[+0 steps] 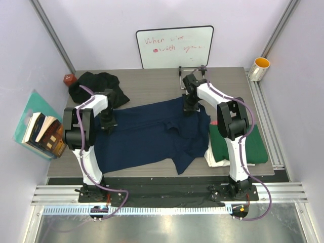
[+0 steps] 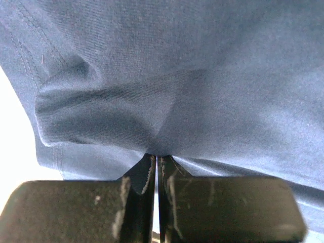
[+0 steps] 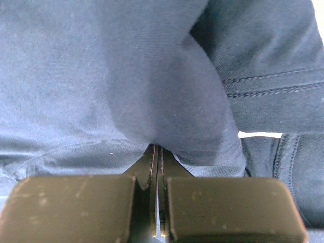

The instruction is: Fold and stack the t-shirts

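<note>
the navy shirt is soft, matt, fine-knit cloth with stitched hems. the fingers are matt black plastic, scuffed and dusty. the worktop looks like grey wood grain, matt. the whiteboard is smooth and glossy.

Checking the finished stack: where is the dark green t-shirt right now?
In the top view, the dark green t-shirt lies folded on the right side of the table, atop the cream-white t-shirt, just right of the spread navy t-shirt.
</note>
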### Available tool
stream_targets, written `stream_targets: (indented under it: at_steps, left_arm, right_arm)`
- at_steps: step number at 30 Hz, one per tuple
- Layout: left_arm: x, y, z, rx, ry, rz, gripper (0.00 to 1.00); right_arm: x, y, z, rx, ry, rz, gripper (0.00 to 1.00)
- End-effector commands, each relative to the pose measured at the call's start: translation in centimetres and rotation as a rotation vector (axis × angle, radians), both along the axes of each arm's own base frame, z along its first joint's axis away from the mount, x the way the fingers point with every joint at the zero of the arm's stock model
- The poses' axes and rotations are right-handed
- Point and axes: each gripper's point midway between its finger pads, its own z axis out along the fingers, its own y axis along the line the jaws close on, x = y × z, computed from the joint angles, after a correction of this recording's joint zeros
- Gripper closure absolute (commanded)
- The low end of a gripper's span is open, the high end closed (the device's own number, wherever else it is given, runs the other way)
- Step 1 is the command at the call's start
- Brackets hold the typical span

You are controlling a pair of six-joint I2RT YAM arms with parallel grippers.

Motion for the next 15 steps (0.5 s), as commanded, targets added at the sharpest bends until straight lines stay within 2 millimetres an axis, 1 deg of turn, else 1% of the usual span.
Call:
stream_targets:
  at_steps: [1, 2, 3, 6, 7, 9, 10, 11, 12, 13, 14, 15]
  left_arm:
    - [-1.0, 0.9, 0.6, 0.027, -0.009, 0.003, 1.00]
    - [-0.7, 1.1, 1.0, 0.040, -0.021, 0.005, 0.99]
    - [-0.3, 1.3, 1.5, 0.047, -0.035, 0.005, 0.89]
    - [1.6, 1.6, 3.2, 0.056, -0.096, 0.013, 0.78]
    - [3.1, 1.5, 4.5, 0.055, -0.148, 0.017, 0.75]
    - [4.5, 1.7, 6.0, 0.061, -0.200, 0.019, 0.70]
    - [5.9, 1.7, 7.2, 0.063, -0.245, 0.023, 0.69]
    - [7.7, 2.0, 8.6, 0.079, -0.299, 0.024, 0.67]
    - [8.1, 2.0, 8.2, 0.082, -0.285, 0.021, 0.67]
    - [8.4, 2.3, 8.0, 0.085, -0.280, 0.026, 0.67]
    - [9.1, 2.5, 8.1, 0.088, -0.287, 0.027, 0.67]
    - [9.1, 2.5, 7.0, 0.090, -0.252, 0.028, 0.68]
  right_arm:
    - [1.8, -4.9, -2.6, -0.182, -0.001, -0.052, 0.99]
    - [1.9, -4.9, -2.5, -0.180, -0.002, -0.054, 0.99]
    - [2.1, -4.7, -2.3, -0.170, -0.005, -0.050, 0.99]
    - [2.0, -3.9, -1.7, -0.122, -0.006, -0.041, 0.99]
    - [2.0, -3.8, -1.2, -0.116, -0.017, -0.043, 0.99]
    - [1.8, -3.7, -1.1, -0.104, -0.022, -0.044, 0.98]
    - [1.8, -3.7, -0.9, -0.100, -0.023, -0.044, 0.98]
    - [1.5, -3.6, -0.8, -0.095, -0.019, -0.037, 0.98]
    - [1.4, -3.6, -0.7, -0.093, -0.018, -0.036, 0.98]
    - [1.1, -3.5, -0.9, -0.084, -0.008, -0.030, 0.98]
    - [1.0, -3.4, -0.8, -0.078, -0.006, -0.030, 0.98]
    - [0.9, -3.4, -0.8, -0.076, -0.006, -0.027, 0.98]
